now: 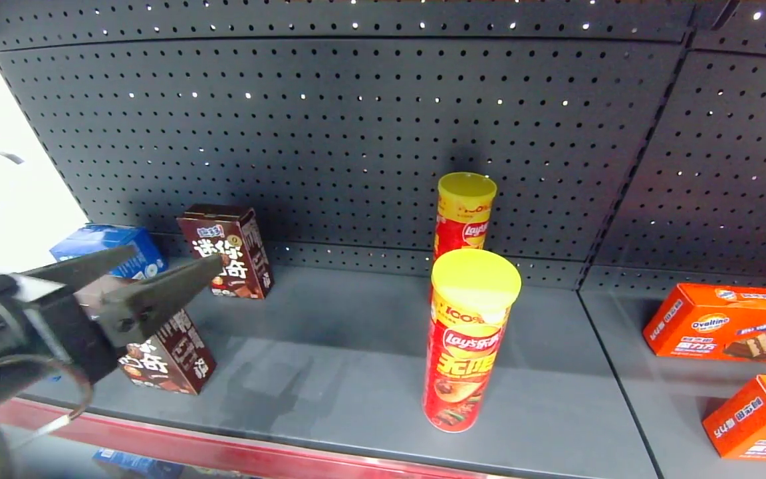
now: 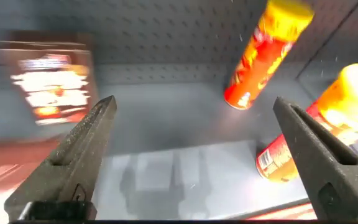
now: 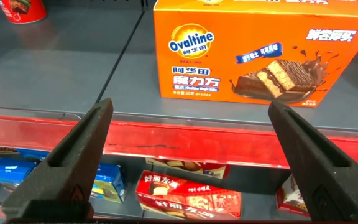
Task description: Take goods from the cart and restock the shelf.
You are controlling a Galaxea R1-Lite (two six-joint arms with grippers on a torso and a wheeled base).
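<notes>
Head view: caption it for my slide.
Open left gripper hovers by brown boxes on a dark shelf; two red chip cans stand mid-shelf, orange boxes alongside.

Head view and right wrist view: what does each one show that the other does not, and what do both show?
Head view, not the right wrist view: the back brown box, the front brown box and the left gripper, open. Right wrist view, not the head view: the right gripper, open, and red packets on the lower shelf. Both: an orange box and the shelf's red front edge.
</notes>
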